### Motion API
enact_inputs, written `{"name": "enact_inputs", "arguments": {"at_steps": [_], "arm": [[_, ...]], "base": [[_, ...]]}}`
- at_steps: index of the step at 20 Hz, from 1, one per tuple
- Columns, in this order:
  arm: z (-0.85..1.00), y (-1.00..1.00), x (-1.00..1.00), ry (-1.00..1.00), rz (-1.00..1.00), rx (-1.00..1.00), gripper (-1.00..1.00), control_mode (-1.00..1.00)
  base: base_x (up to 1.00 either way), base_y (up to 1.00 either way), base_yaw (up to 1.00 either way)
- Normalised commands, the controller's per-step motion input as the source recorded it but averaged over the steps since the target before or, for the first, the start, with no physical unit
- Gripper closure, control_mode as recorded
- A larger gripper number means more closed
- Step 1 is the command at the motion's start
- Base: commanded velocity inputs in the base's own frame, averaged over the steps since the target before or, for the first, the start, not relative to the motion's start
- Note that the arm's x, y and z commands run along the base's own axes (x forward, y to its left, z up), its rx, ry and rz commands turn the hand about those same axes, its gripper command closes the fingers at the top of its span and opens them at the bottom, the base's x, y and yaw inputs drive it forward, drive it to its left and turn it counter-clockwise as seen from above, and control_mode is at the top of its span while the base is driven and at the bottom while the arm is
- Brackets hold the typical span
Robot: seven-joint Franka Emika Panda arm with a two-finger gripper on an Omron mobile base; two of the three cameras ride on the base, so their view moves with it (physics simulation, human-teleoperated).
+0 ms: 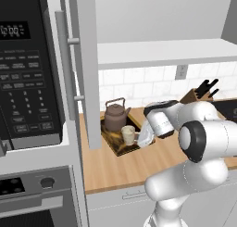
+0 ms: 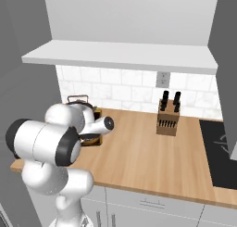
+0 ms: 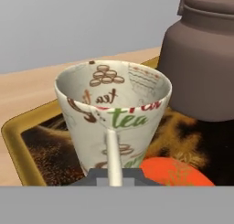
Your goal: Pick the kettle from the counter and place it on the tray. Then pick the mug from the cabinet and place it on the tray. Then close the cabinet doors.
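A black microwave (image 1: 25, 73) with a keypad hangs at the left above an oven (image 1: 32, 198) with a round knob. White marble tiles (image 2: 115, 85) cover the back wall, broken by a grey outlet (image 2: 162, 79). A wooden knife block (image 2: 167, 115) stands beside a black cooktop (image 2: 217, 152). Pale drawer fronts (image 2: 152, 205) run below.

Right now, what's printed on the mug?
Cream mug with brown and green "tea" lettering; clearest in the hand view.

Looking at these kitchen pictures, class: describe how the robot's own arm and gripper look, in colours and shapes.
The arm is glossy white, built of rounded, bulbous segments with dark caps at the joints. The gripper has a pale body; the hand view shows dark grey finger tips.
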Motion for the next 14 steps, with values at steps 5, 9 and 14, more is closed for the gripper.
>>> {"name": "enact_inputs", "arguments": {"at_steps": [5, 9, 14], "arm": [[-0.07, 0.0, 0.07, -0.02, 0.03, 0.0, 1.0, -1.0], [-0.11, 0.03, 0.0, -0.02, 0.02, 0.0, 1.0, -1.0], [-0.05, -0.01, 0.0, -0.01, 0.02, -0.06, -1.0, -1.0]], "base": [[0.0, 0.0, 0.0], [0.0, 0.0, 0.0], [0.0, 0.0, 0.0]]}}
